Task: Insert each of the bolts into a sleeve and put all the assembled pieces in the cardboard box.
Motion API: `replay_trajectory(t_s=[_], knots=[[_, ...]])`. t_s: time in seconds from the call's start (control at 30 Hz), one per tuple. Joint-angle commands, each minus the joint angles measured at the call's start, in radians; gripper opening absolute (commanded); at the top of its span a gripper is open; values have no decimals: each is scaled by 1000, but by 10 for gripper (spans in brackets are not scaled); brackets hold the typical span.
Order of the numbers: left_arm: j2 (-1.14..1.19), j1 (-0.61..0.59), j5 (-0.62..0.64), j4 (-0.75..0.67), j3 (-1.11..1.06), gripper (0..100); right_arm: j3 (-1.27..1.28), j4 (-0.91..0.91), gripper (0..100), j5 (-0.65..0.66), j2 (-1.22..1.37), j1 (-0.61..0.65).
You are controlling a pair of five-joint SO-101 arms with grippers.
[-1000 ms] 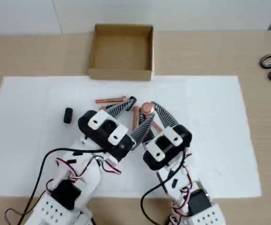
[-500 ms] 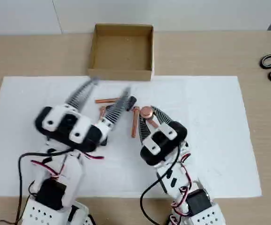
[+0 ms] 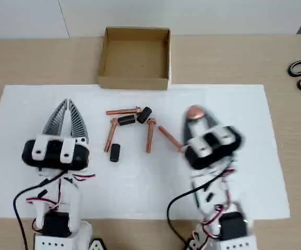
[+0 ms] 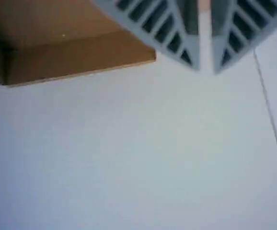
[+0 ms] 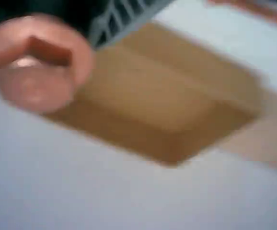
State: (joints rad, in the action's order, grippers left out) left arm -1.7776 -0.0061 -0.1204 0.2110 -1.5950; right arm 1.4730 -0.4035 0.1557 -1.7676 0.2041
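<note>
The high view looks down at an angle on the table (image 3: 36, 57), the arms' bases opposite the cardboard box (image 3: 135, 82); the left wrist view faces low and close toward the box's near wall; the right wrist view tilts down into it; all three share the box.

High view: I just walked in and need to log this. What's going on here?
Over a white sheet, the right gripper holds a copper bolt with its head up, apart from the other parts. The left gripper hangs empty over the sheet's other side, jaws nearly together. Four more bolts and three black sleeves lie scattered between the arms. The cardboard box beyond them is empty.
</note>
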Motion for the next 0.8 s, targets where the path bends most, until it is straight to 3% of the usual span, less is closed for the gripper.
replay_trajectory(t_s=[0.0, 0.23, 0.37, 0.57, 0.77], knots=[[-43, -28, 3, -20, -50, 6, -215, -94, 4, 12, 67, -125], [-31, -32, 29, -11, -87, 6, -434, -165, 4, 8, 450, -128], [-31, -32, 75, 100, -87, 6, -502, -163, 4, 8, 568, -96], [-32, -34, 75, 192, -87, 6, -517, -82, 4, 15, 618, 71], [-32, -34, 75, 192, -87, 6, -704, -122, 4, 11, 914, 12]])
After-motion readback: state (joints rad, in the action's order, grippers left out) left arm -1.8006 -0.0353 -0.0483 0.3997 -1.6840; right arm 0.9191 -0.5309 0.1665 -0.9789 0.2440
